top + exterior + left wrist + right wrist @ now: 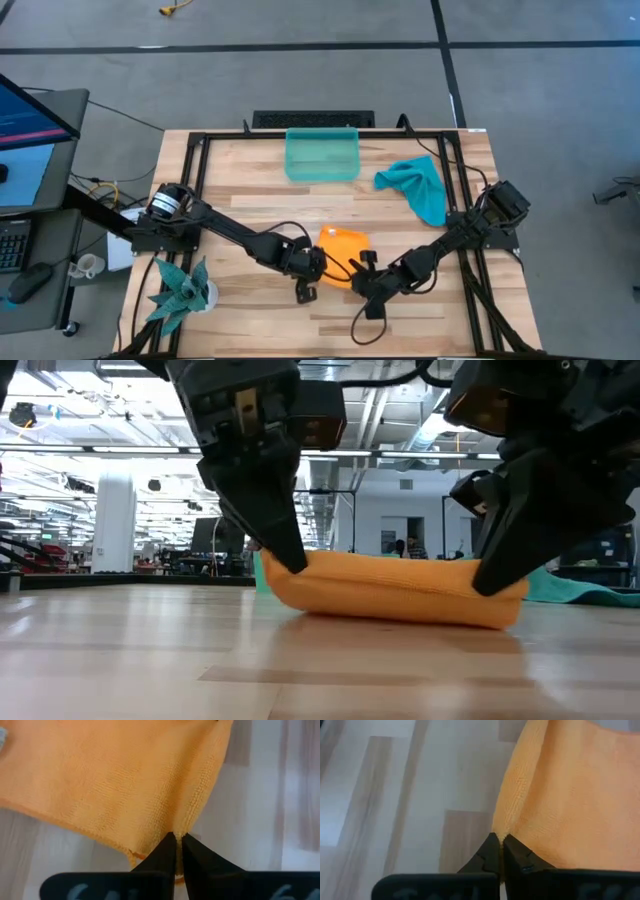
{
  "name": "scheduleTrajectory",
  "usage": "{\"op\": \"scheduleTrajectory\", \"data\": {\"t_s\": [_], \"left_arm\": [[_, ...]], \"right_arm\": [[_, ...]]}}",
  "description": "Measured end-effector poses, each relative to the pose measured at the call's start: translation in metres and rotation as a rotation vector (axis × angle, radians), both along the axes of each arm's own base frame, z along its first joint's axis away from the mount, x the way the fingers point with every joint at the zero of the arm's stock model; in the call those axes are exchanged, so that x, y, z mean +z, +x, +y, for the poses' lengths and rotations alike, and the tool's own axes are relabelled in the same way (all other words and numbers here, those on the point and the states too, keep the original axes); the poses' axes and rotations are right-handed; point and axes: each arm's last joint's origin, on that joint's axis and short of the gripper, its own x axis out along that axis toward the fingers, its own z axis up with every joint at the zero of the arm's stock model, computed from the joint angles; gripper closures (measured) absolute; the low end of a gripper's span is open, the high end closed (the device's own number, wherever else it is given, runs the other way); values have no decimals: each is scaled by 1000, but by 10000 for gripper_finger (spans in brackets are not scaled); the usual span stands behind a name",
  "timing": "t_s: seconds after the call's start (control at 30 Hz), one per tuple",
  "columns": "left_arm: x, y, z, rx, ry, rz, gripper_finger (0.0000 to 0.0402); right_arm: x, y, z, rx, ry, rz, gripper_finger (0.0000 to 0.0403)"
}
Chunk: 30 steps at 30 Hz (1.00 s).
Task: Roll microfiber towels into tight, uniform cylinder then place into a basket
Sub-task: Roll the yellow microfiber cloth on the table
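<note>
Bunched orange towel (343,255) pinched at both corners

In the high view, the two arms cover the near edge of the orange towel (343,242), so where each pincer meets the cloth cannot be seen there. In the low view, both arms are cut off by the top edge, and the orange towel hides most of the basket (258,572) behind it. The teal towel (585,591) shows only as a thin strip at the right edge. In each wrist view, the orange towel runs off the picture's edge. People in the room beyond are too small to make out.
</note>
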Motion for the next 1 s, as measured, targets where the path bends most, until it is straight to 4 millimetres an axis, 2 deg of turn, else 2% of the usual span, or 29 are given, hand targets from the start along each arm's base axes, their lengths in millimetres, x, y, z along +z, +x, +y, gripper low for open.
{"op": "scheduleTrajectory", "data": {"t_s": [0.17,0.37,0.57,0.87,1.0], "left_arm": [[0,1,2,64,-34,6,391],[1,-1,-7,9,-108,24,391],[1,-2,-10,49,-134,31,391],[1,3,3,165,-102,3,391],[1,5,9,240,-102,-4,391]], "right_arm": [[1,0,1,2,25,9,380],[10,5,10,69,141,30,386],[13,6,12,61,175,35,378],[12,6,10,46,175,44,386],[12,7,6,-12,194,66,381]]}}
